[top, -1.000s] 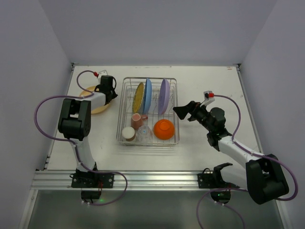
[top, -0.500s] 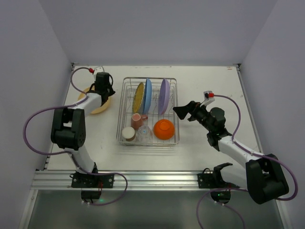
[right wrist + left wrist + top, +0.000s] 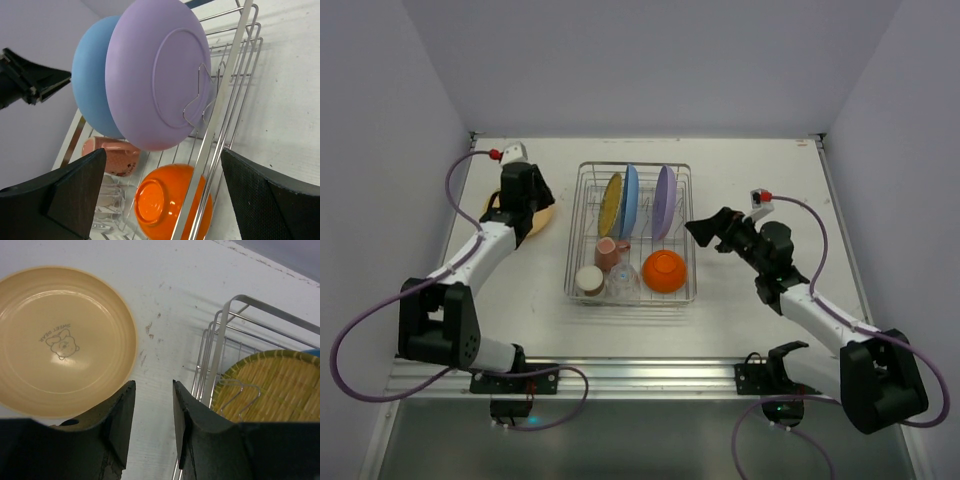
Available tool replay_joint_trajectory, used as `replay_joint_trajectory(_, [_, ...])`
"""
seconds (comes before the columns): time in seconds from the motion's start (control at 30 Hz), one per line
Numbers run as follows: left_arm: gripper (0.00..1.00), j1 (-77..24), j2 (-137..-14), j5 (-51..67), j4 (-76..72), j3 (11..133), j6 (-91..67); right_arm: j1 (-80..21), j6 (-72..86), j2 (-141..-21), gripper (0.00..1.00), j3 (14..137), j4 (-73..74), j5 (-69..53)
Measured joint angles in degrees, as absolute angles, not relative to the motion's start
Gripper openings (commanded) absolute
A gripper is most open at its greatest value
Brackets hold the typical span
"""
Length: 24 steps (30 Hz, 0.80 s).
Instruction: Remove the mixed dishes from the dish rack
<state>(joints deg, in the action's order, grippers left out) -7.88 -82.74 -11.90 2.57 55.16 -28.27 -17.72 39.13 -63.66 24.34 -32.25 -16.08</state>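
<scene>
The dish rack point(image 3: 634, 165), with a tan plate point(image 3: 60, 340) lying flat to its left, holds an upright yellow plate point(image 3: 611, 204), light-blue plate point(image 3: 631, 200) and lavender plate point(image 3: 664, 200), plus an orange bowl point(image 3: 664, 270), pink mug point(image 3: 611, 251), cream cup point(image 3: 589, 279) and clear glass point(image 3: 623, 283). The left gripper point(image 3: 153, 387), jaws narrowly apart and empty, hangs between tan plate and rack. The right gripper point(image 3: 162, 157) gapes wide at the rack's right rim.

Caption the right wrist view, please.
Open right end effector facing silver wire dish rack holding lavender round plate, light-blue round plate, orange bowl.
</scene>
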Motion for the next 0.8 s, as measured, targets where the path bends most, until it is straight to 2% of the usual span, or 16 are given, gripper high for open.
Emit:
replay_joint_trajectory(0.2, [0.45,-7.9,-76.6,-6.2,1.9,51.1,-27.7,-20.6,39.7,-60.8,0.99,30.9,-20.4,-9.6])
replay_joint_trajectory(0.33, [0.54,-7.9,-72.1,-2.8,-2.2,46.5,-26.6,-23.1,40.8,-59.5,0.99,31.5,-17.4,-3.9])
replay_joint_trajectory(0.4, [0.61,-7.9,-69.8,-1.1,-3.8,44.2,-26.1,-24.4,42.9,-58.7,0.99,29.7,-17.7,1.0])
replay_joint_trajectory(0.57, [0.65,-7.9,-67.4,2.9,-10.7,39.3,-25.1,-27.0,48.8,-56.4,0.99,23.4,-18.2,11.6])
replay_joint_trajectory(0.73, [0.7,-7.9,-67.8,6.0,-16.6,34.1,-24.4,-28.4,51.0,-56.7,0.99,23.2,-18.9,16.0])
replay_joint_trajectory(0.8, [0.77,-7.9,-67.6,7.3,-19.3,31.8,-24.3,-28.5,50.2,-56.7,0.99,23.2,-19.3,15.9])
